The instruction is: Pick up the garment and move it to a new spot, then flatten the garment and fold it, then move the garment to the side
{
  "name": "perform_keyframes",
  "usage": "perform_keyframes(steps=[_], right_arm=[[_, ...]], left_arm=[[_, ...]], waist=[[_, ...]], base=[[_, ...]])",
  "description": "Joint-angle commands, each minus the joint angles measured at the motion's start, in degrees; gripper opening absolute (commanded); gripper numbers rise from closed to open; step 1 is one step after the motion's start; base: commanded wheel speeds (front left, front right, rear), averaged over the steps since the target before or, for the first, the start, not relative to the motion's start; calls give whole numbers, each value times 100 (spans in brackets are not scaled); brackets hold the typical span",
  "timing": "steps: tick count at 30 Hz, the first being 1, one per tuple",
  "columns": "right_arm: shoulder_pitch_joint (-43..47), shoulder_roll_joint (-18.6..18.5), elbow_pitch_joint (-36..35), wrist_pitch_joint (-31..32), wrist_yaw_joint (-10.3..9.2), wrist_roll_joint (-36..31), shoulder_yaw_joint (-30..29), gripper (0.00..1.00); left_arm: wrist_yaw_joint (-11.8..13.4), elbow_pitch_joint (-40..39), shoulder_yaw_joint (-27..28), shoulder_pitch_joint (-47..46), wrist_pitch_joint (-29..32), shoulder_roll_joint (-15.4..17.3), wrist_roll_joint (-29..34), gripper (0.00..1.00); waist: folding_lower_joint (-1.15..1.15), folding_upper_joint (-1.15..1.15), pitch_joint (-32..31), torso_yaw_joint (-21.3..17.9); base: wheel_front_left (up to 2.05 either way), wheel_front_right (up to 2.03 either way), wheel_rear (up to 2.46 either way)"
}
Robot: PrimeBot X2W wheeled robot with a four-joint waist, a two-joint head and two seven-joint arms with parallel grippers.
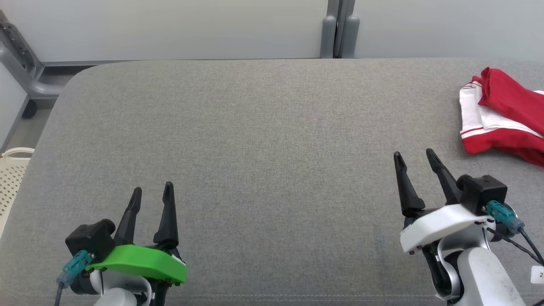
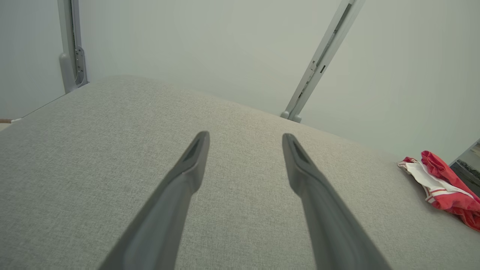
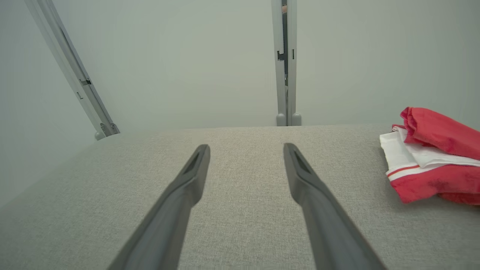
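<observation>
Pointing away from the robot, the left gripper [image 1: 153, 187], under a green wrist cover, and the right gripper [image 1: 413, 153], under a white one, sit at the near corners of the head view. Each has its two long dark fingers spread apart with nothing between them. Both are above a broad grey fabric-covered padded surface [image 1: 255, 127]; the fingertips do not touch it. The garment [image 1: 505, 102], a bundled red sports jersey with white panels and red-white striped trim, lies on the far right of this surface, cut by the picture's edge. It is near the right gripper, beyond and to its right, and well apart from the left gripper. A cream perforated basket [image 1: 10, 178] stands beside the surface's left edge. Pale wall panels joined by a grey upright post [image 1: 340, 29] close the background.
</observation>
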Motion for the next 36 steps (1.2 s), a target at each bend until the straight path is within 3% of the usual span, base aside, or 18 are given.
perform_keyframes(steps=[1, 15, 36], right_arm=[[134, 8, -69, 29, -3, -62, -59, 100], [645, 38, -232, 112, -3, 156, -188, 100], [623, 40, -276, 115, -3, 156, -264, 100]], left_arm=[[-39, 35, -10, 68, -25, -32, 94, 100], [-331, 462, 200, 23, -26, -352, 494, 100], [-404, 544, 435, -74, -26, -481, 706, 100]], waist=[[0, 0, -41, -1], [0, 0, -95, -100], [0, 0, -96, -86]], base=[[0, 0, 0], [0, 0, 0], [0, 0, 0]])
